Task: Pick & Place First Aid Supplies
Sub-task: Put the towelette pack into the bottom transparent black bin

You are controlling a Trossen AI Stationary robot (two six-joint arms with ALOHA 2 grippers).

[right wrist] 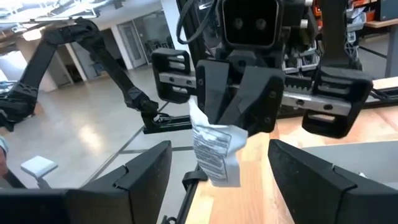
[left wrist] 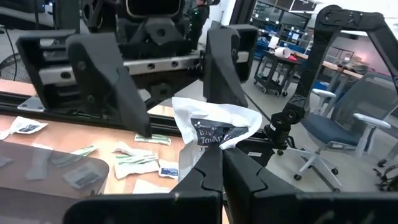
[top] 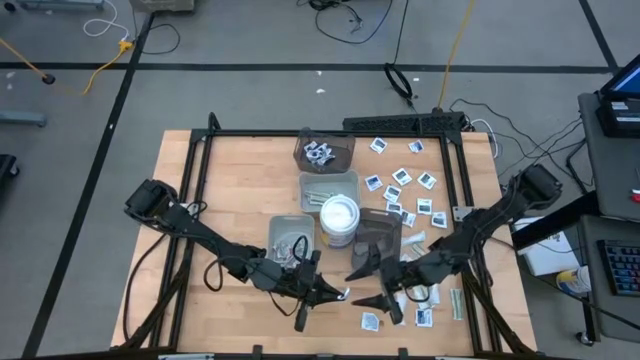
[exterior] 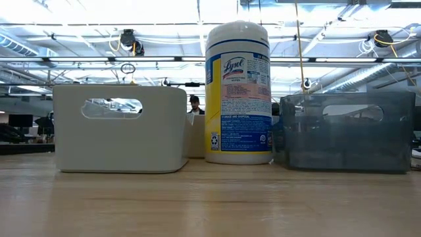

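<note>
White packet (left wrist: 214, 127) pinched in left gripper (left wrist: 219, 151) (right gripper (right wrist: 214, 163) gaping)

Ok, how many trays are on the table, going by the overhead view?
4. The top dark tray sits nearest the picture's top, with the middle grey tray just below it. The left grey tray and the right dark tray flank the white tub. None seem hidden.

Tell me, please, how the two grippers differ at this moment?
The left gripper is shut, pinching a white packet; the right gripper stands wide open and holds nothing. The left one carries the packet off the table, while the right one faces it with the packet between its spread fingers. Both meet near the table's front edge.
</note>
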